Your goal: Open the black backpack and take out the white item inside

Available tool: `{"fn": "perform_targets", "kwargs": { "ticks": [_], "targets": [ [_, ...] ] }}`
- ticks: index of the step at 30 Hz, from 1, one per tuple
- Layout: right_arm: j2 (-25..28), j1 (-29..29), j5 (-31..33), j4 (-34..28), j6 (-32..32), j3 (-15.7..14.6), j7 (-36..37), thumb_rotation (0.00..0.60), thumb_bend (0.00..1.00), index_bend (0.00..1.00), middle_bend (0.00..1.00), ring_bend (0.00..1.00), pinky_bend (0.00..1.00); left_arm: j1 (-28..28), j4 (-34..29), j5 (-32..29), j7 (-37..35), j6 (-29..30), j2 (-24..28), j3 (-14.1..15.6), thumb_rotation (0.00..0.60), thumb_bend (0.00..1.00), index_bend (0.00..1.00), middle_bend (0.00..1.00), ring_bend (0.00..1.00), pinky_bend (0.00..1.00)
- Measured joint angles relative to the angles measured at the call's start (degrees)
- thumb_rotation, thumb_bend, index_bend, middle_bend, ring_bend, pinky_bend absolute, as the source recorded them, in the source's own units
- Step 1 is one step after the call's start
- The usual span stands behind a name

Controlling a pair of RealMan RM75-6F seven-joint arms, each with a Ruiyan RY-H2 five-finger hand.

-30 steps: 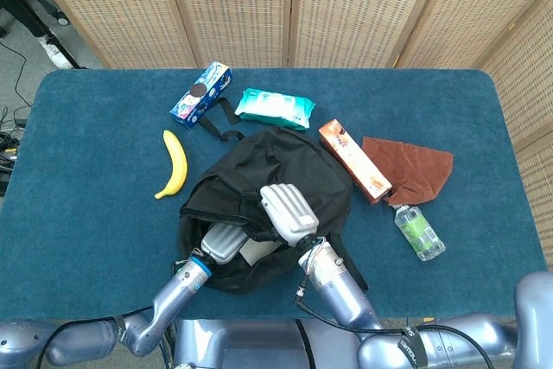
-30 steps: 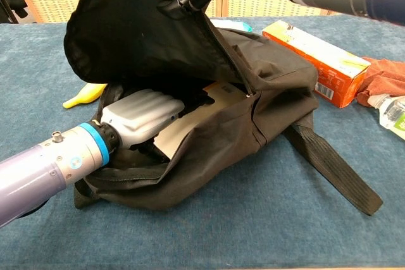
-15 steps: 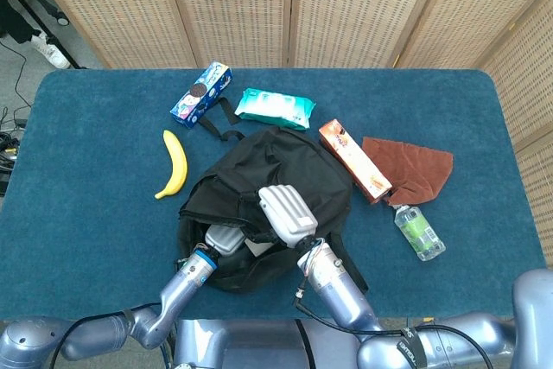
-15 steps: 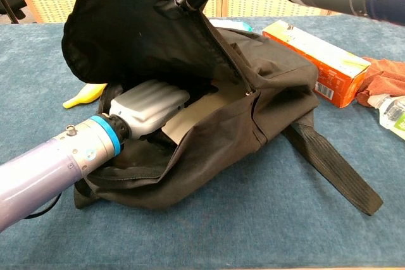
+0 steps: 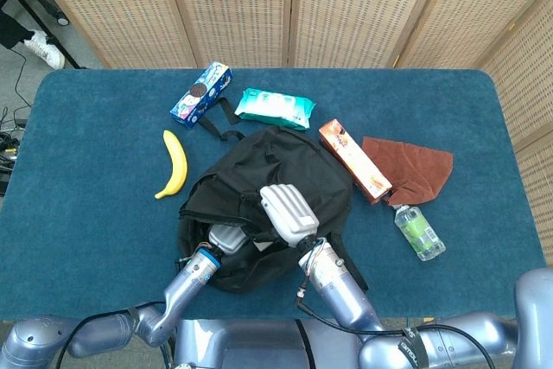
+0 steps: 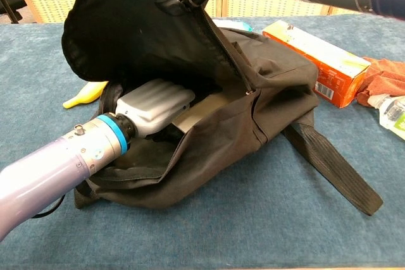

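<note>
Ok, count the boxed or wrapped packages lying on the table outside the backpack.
3: blue cookie pack behind-left of the backpack, teal wipes pack behind it, orange box to its right. More may be hidden under the bag.

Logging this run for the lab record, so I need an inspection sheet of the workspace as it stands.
Surface: blue table, cloth-covered.
Job's things: black backpack lying open; white item partly visible inside.
Clutter: banana, cookie pack, teal wipes pack, orange box, brown cloth, small bottle.
Hands: left hand reaches inside the backpack, grasp hidden; right hand holds the flap up.
Cables: black cable along the right arm; more on the floor at left.
Surroundings: woven folding screen behind the table.
</note>
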Motion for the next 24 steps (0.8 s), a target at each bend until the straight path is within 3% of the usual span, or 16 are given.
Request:
{"fn": "perform_targets", "kwargs": {
  "ticks": [6, 9, 12, 15, 18, 24],
  "targets": [
    [0.4, 0.0, -0.1, -0.1, 0.0, -0.1, 0.4, 0.600, 0.47, 0.64, 0.60, 0.46, 0.38, -0.3, 0.0, -0.1, 0.0, 0.1, -0.1, 0.0, 0.600, 0.74, 0.13, 0.00, 0.00, 0.00],
    [0.5, 0.0, 0.0, 0.1, 0.0, -0.2, 0.7, 0.600, 0.47, 0.64, 0.60, 0.46, 0.38, -0.3, 0.0, 0.0, -0.1, 0.3, -0.2, 0.1, 0.600, 0.73, 0.22, 0.00, 0.01, 0.08],
    [0.6, 0.1, 0.1, 0.3, 0.0, -0.2, 0.9, 0.600, 0.47, 0.64, 0.60, 0.46, 0.38, -0.4, 0.2, 0.2, -0.4, 0.6, -0.4, 0.2, 0.600, 0.72, 0.36, 0.10, 0.10, 0.20],
    [0.7, 0.2, 0.1, 0.4, 0.0, -0.2, 1.1, 0.600, 0.47, 0.64, 0.60, 0.46, 0.38, -0.6, 0.7, 0.6, -1.0, 0.8, -0.5, 0.3, 0.600, 0.72, 0.58, 0.29, 0.23, 0.35],
    [0.7, 0.4, 0.2, 0.6, 0.0, -0.1, 1.1, 0.600, 0.47, 0.64, 0.60, 0.46, 0.38, -0.7, 1.2, 1.5, -2.3, 1.4, -0.5, 0.7, 0.600, 0.71, 0.65, 0.36, 0.29, 0.40],
    [0.8, 0.6, 0.4, 1.3, 0.1, -0.2, 1.2, 0.600, 0.47, 0.64, 0.60, 0.46, 0.38, -0.3, 2.6, 4.7, -6.5, 4.9, -0.2, 1.9, 0.600, 0.71, 0.69, 0.39, 0.30, 0.42]
  ]
}}
